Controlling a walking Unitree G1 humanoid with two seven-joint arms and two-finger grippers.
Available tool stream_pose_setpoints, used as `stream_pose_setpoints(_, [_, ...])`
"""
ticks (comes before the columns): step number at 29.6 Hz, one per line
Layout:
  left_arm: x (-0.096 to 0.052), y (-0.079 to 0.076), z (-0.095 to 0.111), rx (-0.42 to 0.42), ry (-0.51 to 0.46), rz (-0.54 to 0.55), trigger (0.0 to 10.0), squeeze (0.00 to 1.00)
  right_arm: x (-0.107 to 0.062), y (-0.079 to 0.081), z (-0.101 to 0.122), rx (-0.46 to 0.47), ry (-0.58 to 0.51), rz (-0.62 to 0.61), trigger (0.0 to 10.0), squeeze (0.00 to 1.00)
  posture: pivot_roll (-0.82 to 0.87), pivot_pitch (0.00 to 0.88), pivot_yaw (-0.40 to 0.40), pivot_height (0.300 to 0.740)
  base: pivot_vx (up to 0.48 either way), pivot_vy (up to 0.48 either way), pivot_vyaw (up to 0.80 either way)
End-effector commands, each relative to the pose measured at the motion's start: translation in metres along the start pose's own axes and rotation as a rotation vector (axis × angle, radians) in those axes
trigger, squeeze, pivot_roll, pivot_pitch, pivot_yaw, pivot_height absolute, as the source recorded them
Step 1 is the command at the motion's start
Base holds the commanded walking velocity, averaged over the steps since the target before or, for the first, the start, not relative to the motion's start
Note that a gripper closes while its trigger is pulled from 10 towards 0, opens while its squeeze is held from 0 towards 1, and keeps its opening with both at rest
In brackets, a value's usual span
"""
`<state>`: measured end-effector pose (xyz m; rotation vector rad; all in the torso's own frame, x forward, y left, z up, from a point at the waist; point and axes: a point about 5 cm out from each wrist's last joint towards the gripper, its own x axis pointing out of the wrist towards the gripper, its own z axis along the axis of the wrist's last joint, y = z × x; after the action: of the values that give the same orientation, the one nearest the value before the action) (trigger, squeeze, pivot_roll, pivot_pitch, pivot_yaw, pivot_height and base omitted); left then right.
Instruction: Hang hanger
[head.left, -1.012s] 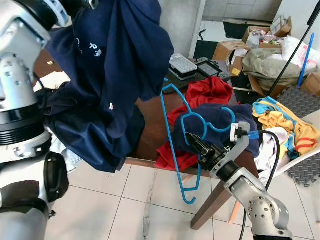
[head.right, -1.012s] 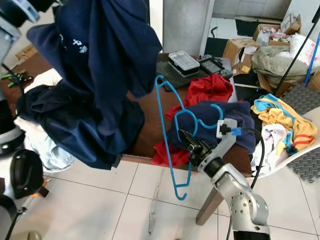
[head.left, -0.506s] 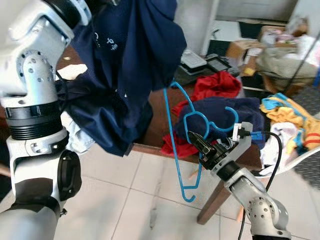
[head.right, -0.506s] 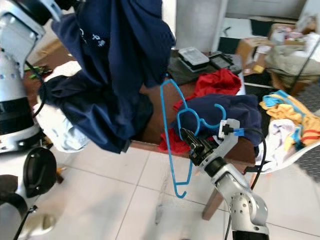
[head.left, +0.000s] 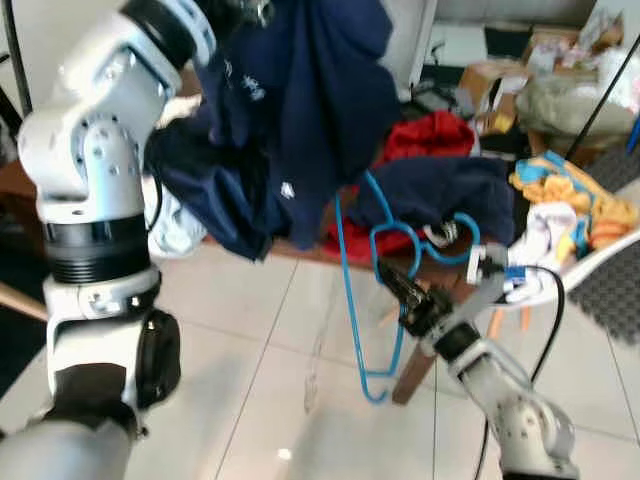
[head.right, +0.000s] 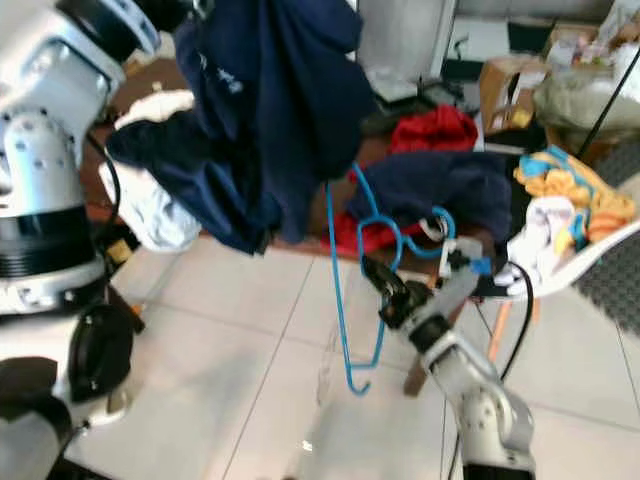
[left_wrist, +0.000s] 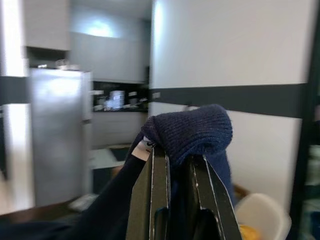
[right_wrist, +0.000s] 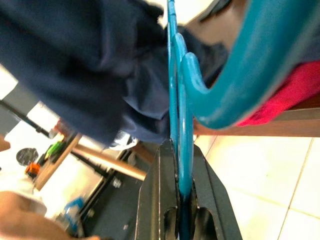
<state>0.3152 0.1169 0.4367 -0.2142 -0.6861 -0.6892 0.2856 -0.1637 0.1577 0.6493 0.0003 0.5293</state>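
- Low on the right side, the right gripper (head.left: 400, 290) is pinching the blue hanger (head.left: 352, 290) between its two black fingers; the wrist view is showing the blue wire running straight down the slot between them.
- Out from that grip, the hanger is standing nearly upright in the air over the tiled floor (head.left: 250, 350), its long axis running top to bottom, its hook (head.left: 450, 235) curling toward the table edge and its lowest bend (head.left: 375, 392) hanging well above the floor.
- Up high on the left side, the left gripper (left_wrist: 172, 165) is pressing its fingers together on a thick fold of the navy garment (head.left: 300, 110), which is draping down in front of the table (head.left: 300, 245).
- The relation that matters: the garment is lying up and to the robot's left of the hanger, with the hanger's top end just beside the cloth's lower hem, though I cannot tell whether they are touching.
- Judging from this, the left arm is bringing the garment toward the hanger, while the right is simply holding the hanger.
- Beyond the hanger, red cloth (head.left: 430, 135) and more navy cloth (head.left: 440, 185) are lying on the table.
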Motion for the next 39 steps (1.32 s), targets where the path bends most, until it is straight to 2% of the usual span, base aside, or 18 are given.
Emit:
stream_pose_setpoints(1, [0.000, -0.006, 0.005, -0.004, -0.037, -0.022, 10.0, 0.00, 0.000, 0.003, 0.001, 0.011, -0.018, 0.013, 10.0, 0.00, 0.04, 0.103, 0.013, 0.740, 0.000, 0.000, 0.00])
stream_pose_setpoints(7, [0.001, -0.014, -0.005, -0.052, -0.023, -0.031, 10.0, 0.00, -0.001, 0.003, 0.002, 0.012, -0.029, 0.008, 10.0, 0.00, 0.04, 0.104, 0.011, 0.740, 0.000, 0.000, 0.00])
stream_pose_setpoints(12, [0.001, -0.022, -0.017, -0.117, -0.002, -0.036, 10.0, 0.00, -0.002, 0.002, 0.003, 0.011, -0.036, 0.000, 10.0, 0.00, 0.04, 0.104, 0.009, 0.740, -0.321, 0.000, 0.00])
stream_pose_setpoints(23, [0.001, -0.021, -0.012, -0.170, -0.009, -0.024, 10.0, 0.00, -0.002, 0.001, 0.004, 0.014, -0.045, -0.007, 10.0, 0.00, 0.04, 0.105, 0.010, 0.740, -0.042, 0.000, 0.00])
stream_pose_setpoints(26, [0.003, -0.020, -0.020, -0.192, 0.011, 0.000, 10.0, 0.00, -0.002, 0.000, 0.004, 0.012, -0.045, -0.014, 10.0, 0.00, 0.04, 0.105, 0.009, 0.740, 0.000, 0.000, 0.00])
stream_pose_setpoints(28, [0.002, -0.017, -0.037, -0.220, 0.051, 0.052, 10.0, 0.00, -0.002, -0.001, 0.005, 0.001, -0.042, -0.030, 10.0, 0.00, 0.04, 0.104, 0.009, 0.740, -0.336, 0.000, 0.00])
stream_pose_setpoints(31, [-0.001, -0.015, -0.046, -0.235, 0.075, 0.082, 10.0, 0.00, -0.002, -0.001, 0.005, -0.009, -0.038, -0.041, 10.0, 0.00, 0.04, 0.104, 0.009, 0.740, -0.429, 0.000, 0.00])
stream_pose_setpoints(33, [-0.018, -0.010, -0.087, -0.241, 0.181, 0.166, 10.0, 0.00, -0.003, -0.006, 0.006, -0.051, -0.027, -0.097, 10.0, 0.00, 0.03, 0.105, 0.011, 0.740, -0.339, 0.000, 0.00])
stream_pose_setpoints(34, [-0.018, -0.010, -0.087, -0.241, 0.181, 0.166, 10.0, 0.00, -0.003, -0.006, 0.006, -0.051, -0.027, -0.097, 10.0, 0.00, 0.03, 0.105, 0.011, 0.740, -0.337, 0.000, 0.00])
stream_pose_setpoints(35, [-0.031, -0.003, -0.113, -0.228, 0.268, 0.232, 10.0, 0.00, -0.005, -0.011, 0.007, -0.103, -0.012, -0.146, 10.0, 0.00, 0.04, 0.107, 0.011, 0.740, -0.472, 0.000, 0.00])
stream_pose_setpoints(37, [-0.031, -0.003, -0.113, -0.228, 0.268, 0.232, 10.0, 0.00, -0.005, -0.011, 0.007, -0.103, -0.012, -0.146, 10.0, 0.00, 0.04, 0.107, 0.011, 0.740, -0.472, 0.000, 0.00])
stream_pose_setpoints(38, [-0.048, 0.007, -0.142, -0.224, 0.386, 0.317, 10.0, 0.00, -0.006, -0.016, 0.010, -0.144, -0.003, -0.187, 10.0, 0.00, 0.03, 0.107, 0.010, 0.740, -0.311, 0.000, 0.00])
stream_pose_setpoints(39, [-0.075, 0.017, -0.175, -0.276, 0.561, 0.445, 10.0, 0.00, -0.009, -0.023, 0.011, -0.190, 0.020, -0.239, 10.0, 0.00, 0.03, 0.108, 0.008, 0.740, -0.244, 0.000, 0.00])
